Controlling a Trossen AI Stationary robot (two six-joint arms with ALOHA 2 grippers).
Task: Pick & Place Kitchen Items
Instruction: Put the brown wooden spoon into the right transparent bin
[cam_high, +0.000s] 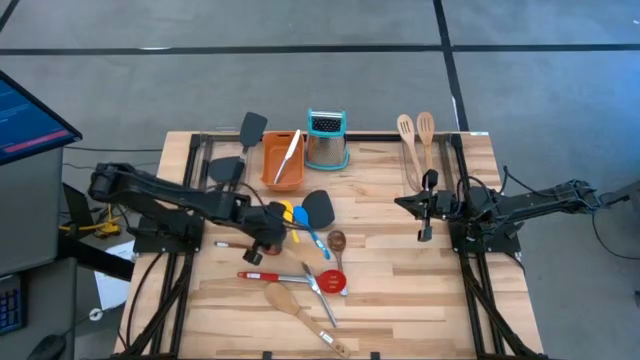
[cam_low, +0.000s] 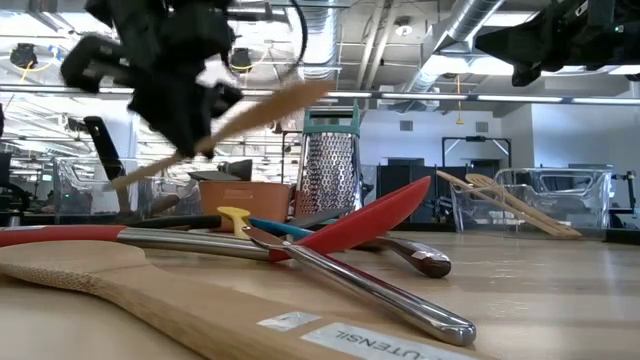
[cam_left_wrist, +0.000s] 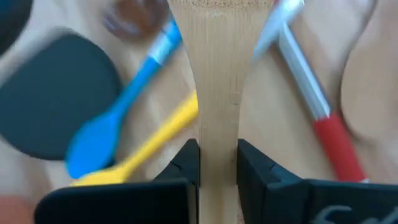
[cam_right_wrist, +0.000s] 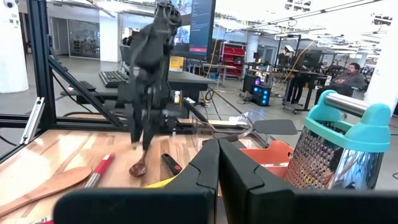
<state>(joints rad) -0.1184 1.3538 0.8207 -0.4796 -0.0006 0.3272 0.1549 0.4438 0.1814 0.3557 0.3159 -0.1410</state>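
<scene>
A: What lies nearest, at the counter's (cam_high: 400, 300) front edge?

B: A wooden spatula (cam_low: 150, 295) flat on the boards. Just behind it a steel handle (cam_low: 370, 290) crosses a red spoon (cam_low: 375, 222).

A: And the left pincer (cam_left_wrist: 217, 163)?

B: It is closed tight on a wooden spoon (cam_left_wrist: 217, 81), its two fingers (cam_left_wrist: 186, 165) pressed against the narrow handle from both sides. In the low view that spoon hangs tilted in the air, above the pile and in front of the grater (cam_high: 326, 140).

A: What sits under it?

B: A blue spoon (cam_left_wrist: 109, 127) and a yellow spoon (cam_left_wrist: 149, 143), side by side, next to a black turner (cam_left_wrist: 56, 99). A red-gripped steel tool (cam_left_wrist: 323, 118) lies on the other side of the held handle. All of these are nearer than the grater.

A: Beside the grater?

B: An orange tray (cam_high: 283, 160) touches it on the left arm's side, with a pale utensil (cam_high: 290, 152) lying in it. Two more black turners (cam_high: 240, 150) lie beyond the tray, further from the grater.

A: The right pincer (cam_right_wrist: 217, 162)?

B: Fully shut, empty, held above the counter, well to the grater's other side. Two slotted wooden utensils (cam_high: 415, 135) lie behind it, level with the grater.
</scene>
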